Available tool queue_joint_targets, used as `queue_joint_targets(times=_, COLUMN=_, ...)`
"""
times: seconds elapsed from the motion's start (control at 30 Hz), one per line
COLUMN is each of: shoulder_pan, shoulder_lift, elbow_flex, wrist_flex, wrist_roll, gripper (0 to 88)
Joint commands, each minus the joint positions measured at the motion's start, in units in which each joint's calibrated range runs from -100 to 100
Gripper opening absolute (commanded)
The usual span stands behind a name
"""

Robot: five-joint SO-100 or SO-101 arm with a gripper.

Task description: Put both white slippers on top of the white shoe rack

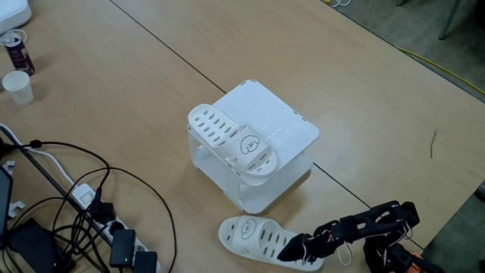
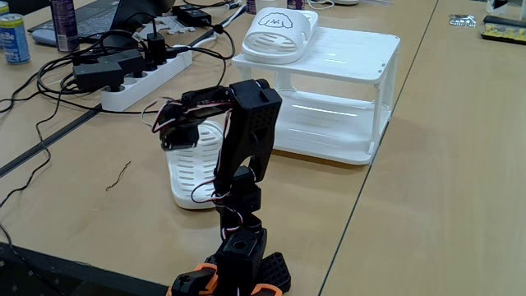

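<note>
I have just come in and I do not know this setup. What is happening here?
A small black robot arm is handling white plastic slide slippers. One slipper already lies on top of the white plastic shoe rack. The second slipper is on the wooden table beside the rack, and the gripper is at its heel end. Whether it grips is unclear.

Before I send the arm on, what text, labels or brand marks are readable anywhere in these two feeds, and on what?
No words or numbers are legible.
Slipper on the rack: dark cloud-face drawing, no lettering.
Slipper on the table: same drawing, no lettering.
Dark red can: print too blurred.
Blue can: label too small to read.
</note>
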Motion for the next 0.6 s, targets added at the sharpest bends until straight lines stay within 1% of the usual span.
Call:
queue_joint_targets(times=0.0, shoulder_pan=0.3, shoulder_lift=2.12, elbow_flex=-0.63, wrist_flex=-0.95, wrist_roll=0.52, gripper=0.7)
queue_joint_targets(times=0.57, shoulder_pan=-1.35, shoulder_lift=13.39, elbow_flex=-3.25, wrist_flex=-1.3, wrist_roll=0.52, gripper=0.7)
